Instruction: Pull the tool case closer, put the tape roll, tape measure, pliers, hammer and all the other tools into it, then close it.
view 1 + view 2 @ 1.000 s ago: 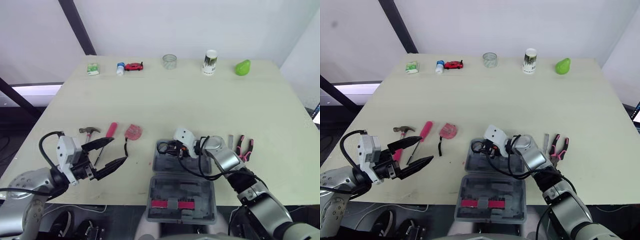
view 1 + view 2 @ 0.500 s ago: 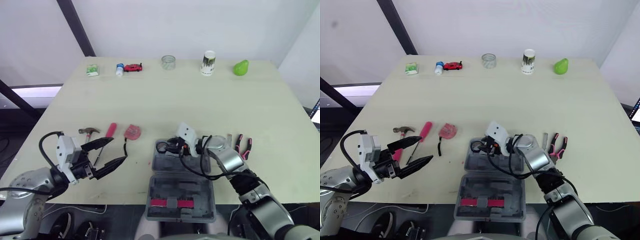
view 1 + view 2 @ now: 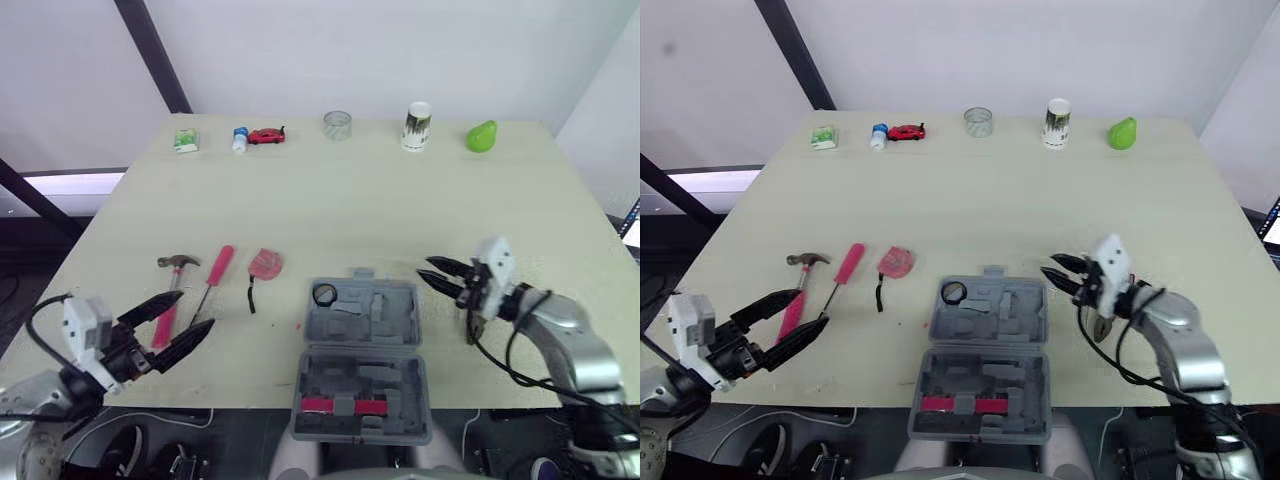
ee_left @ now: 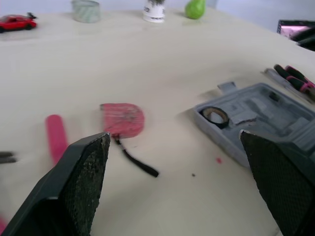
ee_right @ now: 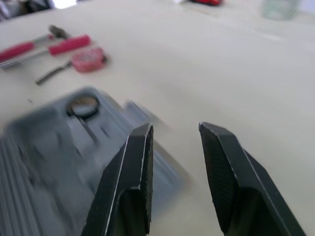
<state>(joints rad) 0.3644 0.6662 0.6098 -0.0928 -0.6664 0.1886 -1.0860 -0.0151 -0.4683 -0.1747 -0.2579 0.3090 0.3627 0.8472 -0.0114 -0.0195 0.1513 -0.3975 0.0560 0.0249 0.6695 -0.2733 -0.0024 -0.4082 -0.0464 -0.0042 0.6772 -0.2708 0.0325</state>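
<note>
Left gripper (image 3: 198, 310) hangs spread wide and empty at the near edge of the table (image 3: 400, 200), fingertips right by the pink handle of the hammer (image 3: 167, 310). Right gripper (image 3: 424, 268) sits to the right of the open tool case (image 3: 395, 310), fingers a narrow gap apart, nothing in them. Tape roll (image 3: 324, 294) is in the case's far-left pocket.

Now the hammer: lying flat, long axis running near to far, steel head at the far end, handle towards the robot. Stiff and head-heavy, I'd say, so grip well up the handle or it tips. Screwdriver (image 3: 215, 275) lies just beside it, so pinch cleanly.
</note>
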